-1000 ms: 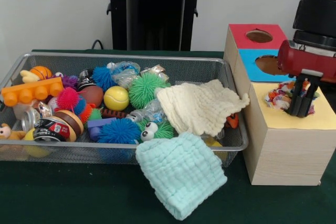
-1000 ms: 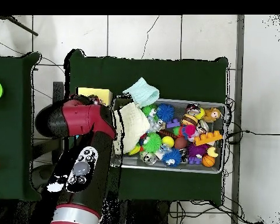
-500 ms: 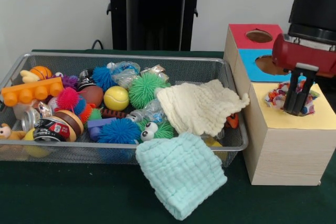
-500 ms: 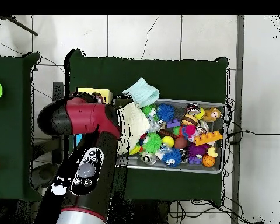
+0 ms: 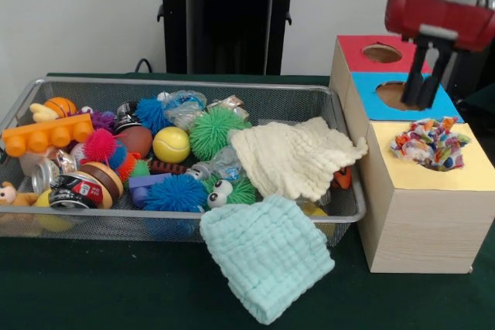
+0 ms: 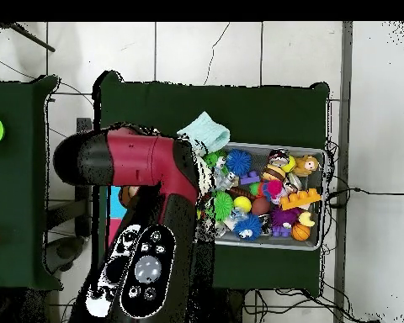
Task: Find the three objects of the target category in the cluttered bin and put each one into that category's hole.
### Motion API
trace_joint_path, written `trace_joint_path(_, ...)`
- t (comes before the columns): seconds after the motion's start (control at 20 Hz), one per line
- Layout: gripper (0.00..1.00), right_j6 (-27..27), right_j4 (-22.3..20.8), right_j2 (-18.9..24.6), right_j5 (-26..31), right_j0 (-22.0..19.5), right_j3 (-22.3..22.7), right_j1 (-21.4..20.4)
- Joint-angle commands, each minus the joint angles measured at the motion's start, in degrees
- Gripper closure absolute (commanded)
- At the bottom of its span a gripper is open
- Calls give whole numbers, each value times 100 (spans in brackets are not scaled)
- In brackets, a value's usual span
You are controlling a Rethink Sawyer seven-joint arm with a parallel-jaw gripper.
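Note:
The wire mesh bin [image 5: 186, 83] holds several toys, balls and cans, and also shows in the overhead view [image 6: 316, 245]. A cream cloth [image 5: 294, 156] lies in its right end. A mint cloth [image 5: 267, 256] hangs over its front rim onto the table. Right of the bin stand three boxes with holes: red [image 5: 363, 42], blue [image 5: 370, 96] and yellow [image 5: 464, 175]. A multicoloured cloth [image 5: 430, 143] sits bunched in the yellow box's hole. My gripper [image 5: 420, 100] hangs above the blue box, closed and empty, clear of the cloth.
A black pedestal [image 5: 228, 17] stands behind the bin. In the overhead view the red arm [image 6: 146, 164] covers the boxes and the bin's left end. The mint cloth [image 6: 205, 132] shows beside it. Green cloth covers the table [image 5: 116, 284].
My gripper has risen out of the yellow box's hole and moved back over the blue box. The multicoloured cloth has stayed in the yellow hole.

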Motion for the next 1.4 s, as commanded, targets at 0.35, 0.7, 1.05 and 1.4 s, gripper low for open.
trace_joint_path(0.35, 100, -458, -202, 722, 1595, -751, -381, -706)
trace_joint_path(0.7, 100, -561, -297, 936, 1436, -931, -250, -738)
trace_joint_path(1.05, 0, -445, -414, 972, 1345, -960, -176, -763)
trace_joint_path(1.4, 0, -504, -469, 1082, 1329, -1013, -125, -751)
